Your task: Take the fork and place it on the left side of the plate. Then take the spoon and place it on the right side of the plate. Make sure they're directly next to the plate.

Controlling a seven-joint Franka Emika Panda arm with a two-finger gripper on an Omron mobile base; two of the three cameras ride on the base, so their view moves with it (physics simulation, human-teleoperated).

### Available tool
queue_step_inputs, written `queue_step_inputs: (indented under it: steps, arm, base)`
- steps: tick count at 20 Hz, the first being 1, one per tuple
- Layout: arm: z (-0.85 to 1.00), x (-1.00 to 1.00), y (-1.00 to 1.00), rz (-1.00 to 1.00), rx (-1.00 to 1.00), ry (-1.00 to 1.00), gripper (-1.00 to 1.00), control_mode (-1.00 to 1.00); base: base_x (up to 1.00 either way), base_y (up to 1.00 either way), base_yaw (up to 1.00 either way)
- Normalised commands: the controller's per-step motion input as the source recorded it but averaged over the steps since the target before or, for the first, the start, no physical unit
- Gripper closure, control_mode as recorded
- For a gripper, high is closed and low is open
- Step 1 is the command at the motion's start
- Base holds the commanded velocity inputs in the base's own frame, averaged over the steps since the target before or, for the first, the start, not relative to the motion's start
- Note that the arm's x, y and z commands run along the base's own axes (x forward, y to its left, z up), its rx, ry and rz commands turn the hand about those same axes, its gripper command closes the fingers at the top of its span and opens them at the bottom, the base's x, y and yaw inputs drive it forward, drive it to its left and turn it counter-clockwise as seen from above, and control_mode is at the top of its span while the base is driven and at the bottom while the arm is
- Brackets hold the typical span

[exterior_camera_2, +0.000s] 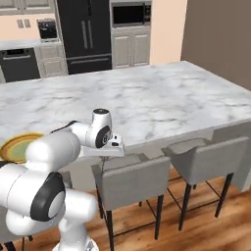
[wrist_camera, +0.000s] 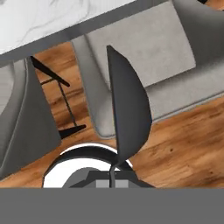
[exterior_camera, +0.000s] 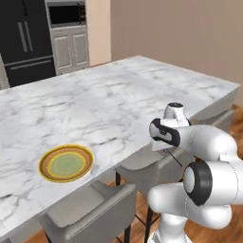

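We've got the gripper (wrist_camera: 114,177) clenched on the spoon (wrist_camera: 127,109), lower middle of frame; thin grip, it could swivel or miss the plate (exterior_camera: 66,163)

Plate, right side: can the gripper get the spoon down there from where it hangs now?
Probably yes. The gripper, shut on the spoon, hangs just off the counter edge above a stool; the plate lies near that edge with bare marble to its right.
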Motion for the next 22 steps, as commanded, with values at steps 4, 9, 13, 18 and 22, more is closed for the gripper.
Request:
queue_step_inputs:
  steps: [4,9,13,18,22]
  arm:
    - [0.00,0.00,0.00,0.00,0.00,0.00,1.00,1.00]
    - [0.00,0.00,0.00,0.00,0.00,0.00,1.00,1.00]
    - [0.00,0.00,0.00,0.00,0.00,0.00,1.00,1.00]
    - [0.00,0.00,0.00,0.00,0.00,0.00,1.00,1.00]
    - [0.00,0.00,0.00,0.00,0.00,0.00,1.00,1.00]
  base:
    - [0.49,0.01,0.60]
    - [0.52,0.00,0.57]
    - [0.56,0.00,0.48]
    - [0.48,-0.12,0.33]
    - [0.37,-0.07,0.12]
